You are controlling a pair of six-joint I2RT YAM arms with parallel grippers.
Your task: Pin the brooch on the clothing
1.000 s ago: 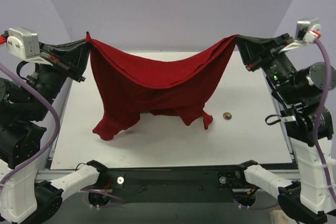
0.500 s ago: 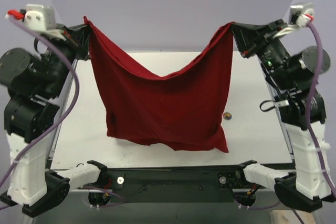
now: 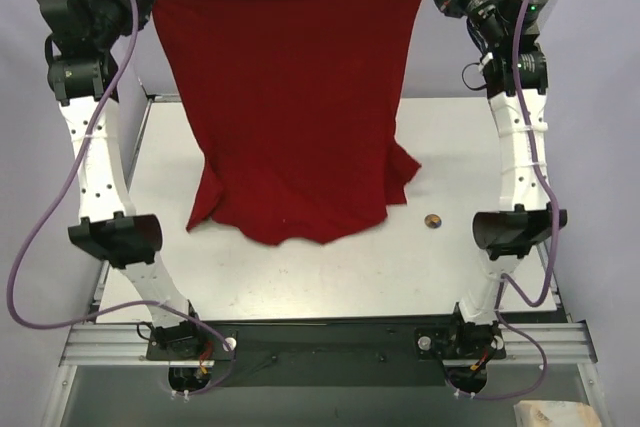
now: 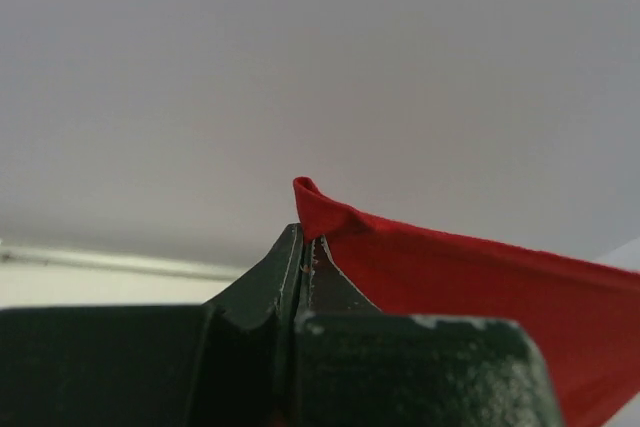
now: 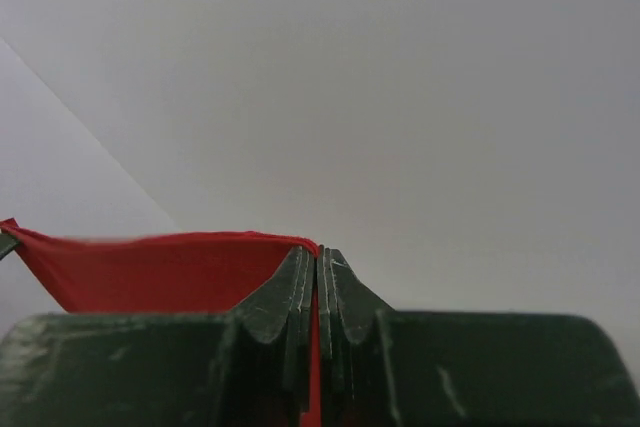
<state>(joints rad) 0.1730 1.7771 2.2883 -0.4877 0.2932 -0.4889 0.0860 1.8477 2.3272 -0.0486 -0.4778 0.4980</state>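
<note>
Hanging like a curtain between the two arms, the clothing [image 3: 290,97] is a red shirt stretched out by its top edge, high above the tabletop [image 3: 330,277]. The left jaws pinch one upper corner and the right jaws pinch the other, so the top edge runs almost straight and level from side to side.

In the left wrist view the dark fingers [image 4: 265,282] are pressed together, with a small fold of red cloth poking up between their tips. The rest of the fabric runs off to the right of that view. In the right wrist view the jaws are likewise closed tight on a thin strip of red, and the cloth spreads away to the left.

The left arm [image 3: 95,157] and the right arm [image 3: 520,147] both stand tall, reaching up from their bases at the near edge. The shirt falls in loose folds and its lower edge hangs unevenly at the tabletop; I cannot tell whether it touches. Its lower right corner flares out to the right.

The brooch [image 3: 433,220] lies by itself on the white tabletop, a tiny round dot to the right of the shirt's bottom edge. It is near the flared corner but apart from it, and well apart from both pairs of jaws.
</note>
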